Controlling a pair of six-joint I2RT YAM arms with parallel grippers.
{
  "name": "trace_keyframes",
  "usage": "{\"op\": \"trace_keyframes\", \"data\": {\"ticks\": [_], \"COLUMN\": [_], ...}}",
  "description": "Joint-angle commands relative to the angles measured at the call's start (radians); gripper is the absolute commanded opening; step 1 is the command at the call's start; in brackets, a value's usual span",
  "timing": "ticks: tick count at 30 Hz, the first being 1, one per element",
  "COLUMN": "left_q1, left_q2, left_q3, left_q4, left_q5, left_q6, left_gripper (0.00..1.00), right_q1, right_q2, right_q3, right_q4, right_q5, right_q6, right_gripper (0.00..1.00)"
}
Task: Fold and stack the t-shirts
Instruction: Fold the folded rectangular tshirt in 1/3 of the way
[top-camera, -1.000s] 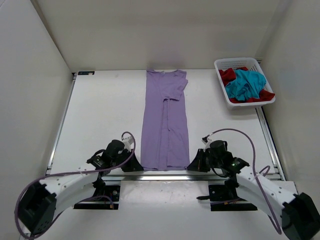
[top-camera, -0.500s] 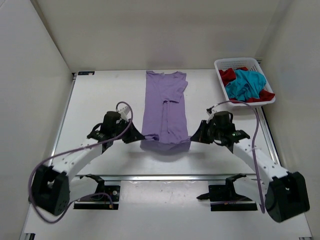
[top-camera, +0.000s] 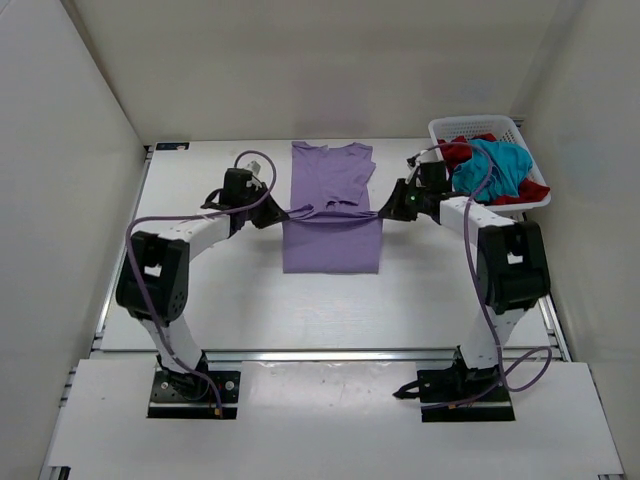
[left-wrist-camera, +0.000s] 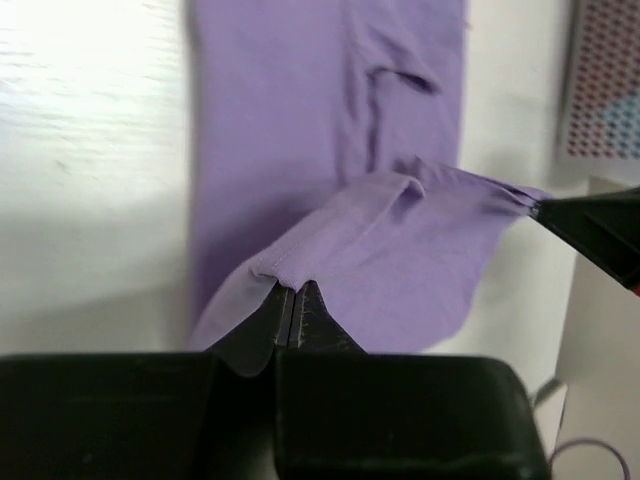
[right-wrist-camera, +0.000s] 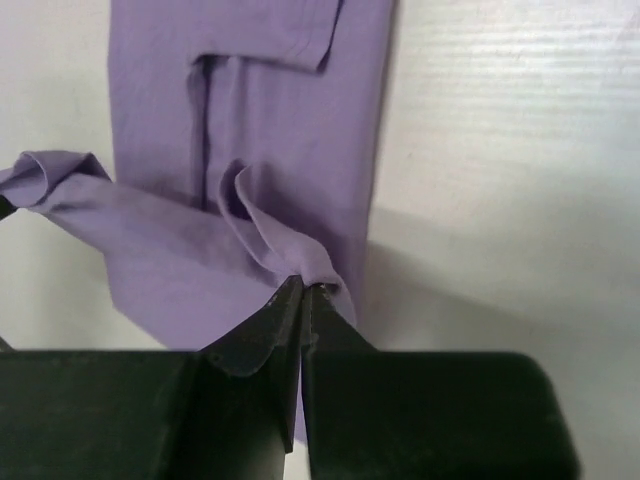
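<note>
Centre of top view, lavender t-shirt (top-camera: 330, 250) half folded, hem lifted mid-length. Hem corners clenched by left gripper (top-camera: 277, 216) and right gripper (top-camera: 386, 213). I'd carry hem level to just below the sleeves, keep it taut, lower evenly, then release.

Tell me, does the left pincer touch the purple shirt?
Touching. The left wrist view shows the left pincer shut on an edge of the purple shirt, with cloth pinched between its tips.

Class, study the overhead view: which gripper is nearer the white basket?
Right. The right gripper pinches the lavender shirt at its lifted hem on the side toward the basket. The left gripper pinches the hem's far corner, across the shirt.
</note>
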Motion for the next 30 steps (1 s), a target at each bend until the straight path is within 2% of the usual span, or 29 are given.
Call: {"op": "trace_keyframes", "data": {"ticks": [1,6,8,9,11,13,15,16,18,20,23,27,30], "left_q1": [0.025,0.021,0.019,0.021,0.045,0.050,0.045,0.026,-0.011,-0.086,-0.154,-0.145,-0.151], "left_q2": [0.085,0.226,0.256,0.262,0.224,0.143,0.067,0.017,-0.066,-0.092,-0.047,0.042,0.043], "left_q3": [0.066,0.156,0.155,0.155,0.114,0.048,-0.006,-0.011,-0.076,-0.141,-0.209,-0.262,-0.313], "left_q4": [0.023,0.052,0.110,0.119,0.193,0.252,0.261,0.253,0.265,0.296,0.345,0.388,0.397], "left_q5": [-0.004,0.021,0.044,0.058,0.076,0.050,0.004,-0.023,-0.052,-0.065,-0.050,-0.001,-0.011], "left_q6": [0.008,0.000,-0.013,-0.029,-0.064,-0.078,-0.069,-0.063,-0.055,-0.062,-0.079,-0.101,-0.098], "left_gripper": [0.00,0.00,0.05,0.11,0.22,0.34,0.36,0.34,0.33,0.33,0.32,0.27,0.26], "right_q1": [-0.020,-0.033,-0.040,-0.041,-0.043,-0.044,-0.038,-0.030,-0.014,0.035,0.097,0.155,0.184], "right_q2": [0.087,0.190,0.224,0.230,0.226,0.200,0.155,0.128,0.060,0.040,0.043,0.121,0.196], "right_q3": [0.118,0.188,0.220,0.219,0.233,0.233,0.221,0.210,0.170,0.139,0.116,0.139,0.205], "right_q4": [0.019,0.032,0.020,0.023,0.016,0.011,0.019,0.029,0.063,0.094,0.117,0.103,0.088], "right_q5": [-0.011,-0.018,-0.024,-0.034,-0.025,-0.014,0.009,0.021,0.048,0.057,0.022,-0.001,-0.028], "right_q6": [-0.045,-0.037,-0.039,-0.039,-0.039,-0.040,-0.033,-0.030,-0.024,-0.013,-0.031,-0.036,-0.030], "right_gripper": [0.00,0.00,0.02,0.05,0.25,0.34,0.38,0.37,0.24,0.00,0.00,0.00,0.00]}}
